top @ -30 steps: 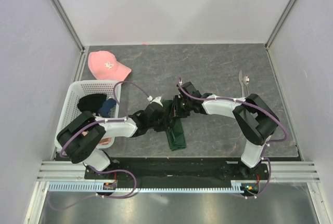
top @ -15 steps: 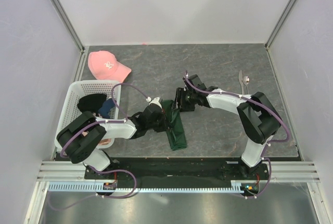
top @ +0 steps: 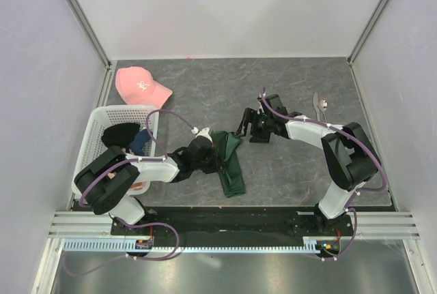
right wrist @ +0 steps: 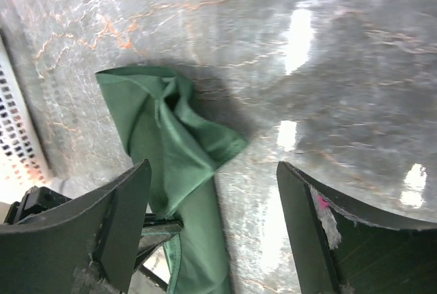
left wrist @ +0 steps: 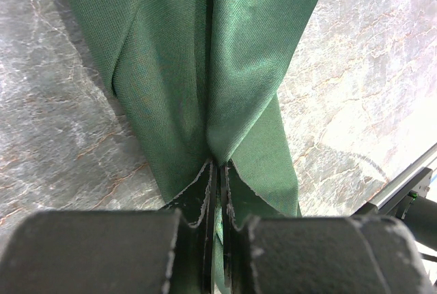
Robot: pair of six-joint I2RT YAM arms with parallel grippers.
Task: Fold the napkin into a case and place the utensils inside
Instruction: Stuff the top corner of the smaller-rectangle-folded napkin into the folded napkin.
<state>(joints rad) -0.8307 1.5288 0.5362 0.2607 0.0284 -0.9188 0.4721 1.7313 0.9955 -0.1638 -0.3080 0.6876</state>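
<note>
Your left gripper [top: 210,157] is clamping the napkin [top: 232,170]. In the left wrist view its jaws [left wrist: 217,171] are pressing nearly together, with a pleat of the green cloth [left wrist: 205,69] caught between them. Your right gripper [top: 247,122] is standing with its jaws spread wide and nothing between them. It is sitting just beyond the napkin's far end and is not touching the cloth. From the right wrist camera you are looking down past both fingers [right wrist: 213,171] at the crumpled upper end of the napkin [right wrist: 171,137] lying on the stone-patterned surface.

The grey table [top: 293,164] is carrying everything. A white basket [top: 95,118] is sitting at its left edge, beside your left arm, and is holding a black garment [top: 121,133].

The napkin is lying near the middle of the table as a narrow folded strip. It is running from the near edge up toward the centre, and its far end is bunching up beyond where the left jaws are gripping the cloth.

A pink cap [top: 140,84] is resting in the far left corner, just behind the basket.

The utensils [top: 320,106] are lying side by side at the far right, well apart from the napkin. They are a knife [top: 316,103] and a spoon [top: 325,105], and neither gripper is touching them.
</note>
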